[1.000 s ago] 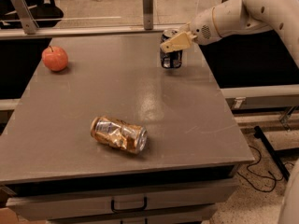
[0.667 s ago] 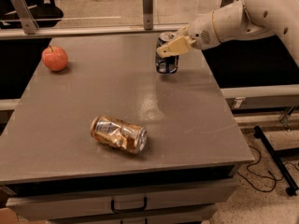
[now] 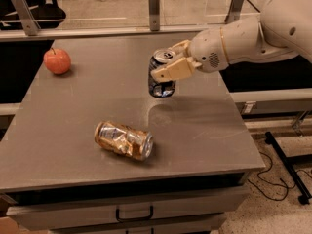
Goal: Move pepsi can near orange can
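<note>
The jaws are closed on the pepsi can, one finger each side, near its top. The gripper w/ the can is behind the orange can and a bit to the right of it, well apart. The pepsi can is tilted and seems to hang just above the table, approx. over its own shadow. The orange can lies on its side. An apple sits far behind-left of the orange can.

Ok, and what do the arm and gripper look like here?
The arm is glossy white with rounded, bulbous segments, a thin yellowish ring and a patch of small holes near the wrist. The gripper, over the table at the pepsi can, has tan, blocky fingers.
</note>
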Tool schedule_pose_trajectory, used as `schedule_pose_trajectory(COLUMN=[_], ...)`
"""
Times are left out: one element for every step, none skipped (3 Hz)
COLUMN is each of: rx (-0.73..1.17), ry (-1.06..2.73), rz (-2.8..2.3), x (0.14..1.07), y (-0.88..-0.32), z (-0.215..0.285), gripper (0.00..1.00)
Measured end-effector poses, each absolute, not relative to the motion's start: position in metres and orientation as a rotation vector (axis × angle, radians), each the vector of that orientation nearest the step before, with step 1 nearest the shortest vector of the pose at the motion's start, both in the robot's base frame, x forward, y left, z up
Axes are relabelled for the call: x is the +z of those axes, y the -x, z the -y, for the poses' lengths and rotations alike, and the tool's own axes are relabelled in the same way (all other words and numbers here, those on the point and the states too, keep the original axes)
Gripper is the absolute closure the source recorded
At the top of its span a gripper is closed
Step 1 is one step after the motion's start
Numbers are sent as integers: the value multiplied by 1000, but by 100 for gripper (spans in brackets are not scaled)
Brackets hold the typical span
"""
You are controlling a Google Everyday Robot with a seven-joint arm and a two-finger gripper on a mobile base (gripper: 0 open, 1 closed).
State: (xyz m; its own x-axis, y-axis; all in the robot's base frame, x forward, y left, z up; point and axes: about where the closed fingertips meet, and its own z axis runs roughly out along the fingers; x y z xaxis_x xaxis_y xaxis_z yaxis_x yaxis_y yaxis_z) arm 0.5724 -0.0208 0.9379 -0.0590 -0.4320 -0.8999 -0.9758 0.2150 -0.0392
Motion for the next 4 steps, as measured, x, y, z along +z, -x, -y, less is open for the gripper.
schedule_pose_trajectory(rx=[772, 779, 795, 805], ry=[1409, 1457, 1497, 1528], rz=[-1618, -1615, -1623, -1636], x=[927, 918, 910, 901], y=[-538, -515, -499, -487], z=[8, -5, -17, -23], gripper=[100, 100, 82, 59])
